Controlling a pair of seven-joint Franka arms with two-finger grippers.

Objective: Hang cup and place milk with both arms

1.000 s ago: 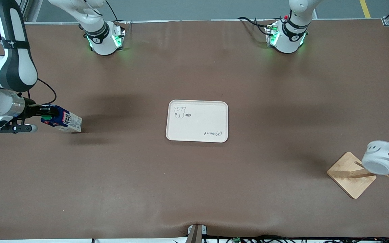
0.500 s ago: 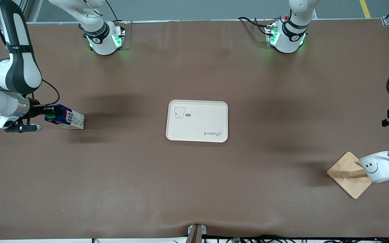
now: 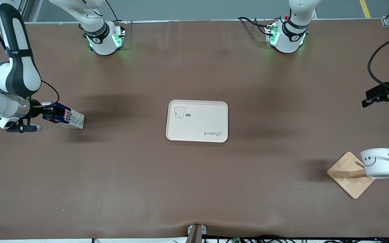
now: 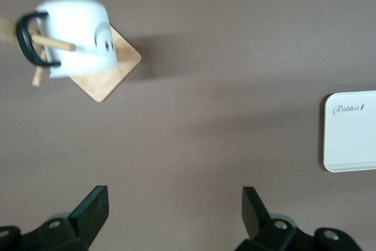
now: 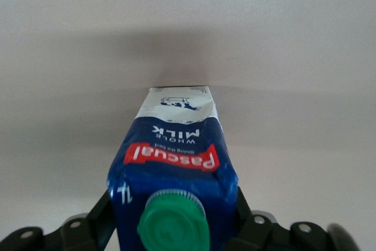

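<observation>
The white cup [image 3: 379, 162] with the smiley face hangs by its black handle on a peg of the wooden rack [image 3: 351, 174] near the left arm's end of the table; it also shows in the left wrist view [image 4: 73, 36]. My left gripper [image 3: 382, 97] is open and empty in the air, apart from the cup. My right gripper [image 3: 47, 111] is shut on the top of the dark-blue milk carton [image 3: 65, 118], which is tilted with its base toward the tray. In the right wrist view the carton [image 5: 173, 174] sits between the fingers, green cap nearest the camera.
A cream tray [image 3: 197, 120] with a rabbit drawing lies at the middle of the table; its corner shows in the left wrist view [image 4: 351, 130]. Brown table surface lies all round it.
My left gripper has drawn away from the rack, toward the robots' bases. The cup has swung and settled on its peg. The right gripper and milk shifted slightly toward the tray.
</observation>
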